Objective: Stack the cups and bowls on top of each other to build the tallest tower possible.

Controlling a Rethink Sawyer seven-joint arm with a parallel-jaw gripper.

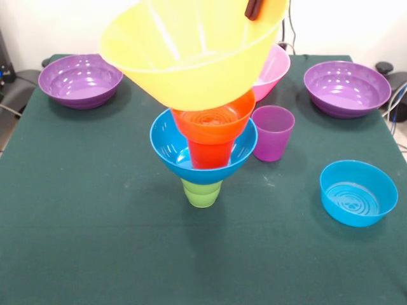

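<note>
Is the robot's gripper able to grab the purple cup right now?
Probably not yet. The gripper is up high by the big yellow bowl, which hangs over the tower. The purple cup stands uncovered beside it.

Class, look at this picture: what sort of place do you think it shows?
Probably a lab or test bench, not a kitchen: toy-like plastic bowls and cups sit on a green cloth-covered table, cables trail at its edges, and a gripper holds the yellow bowl over a stacked tower.
</note>
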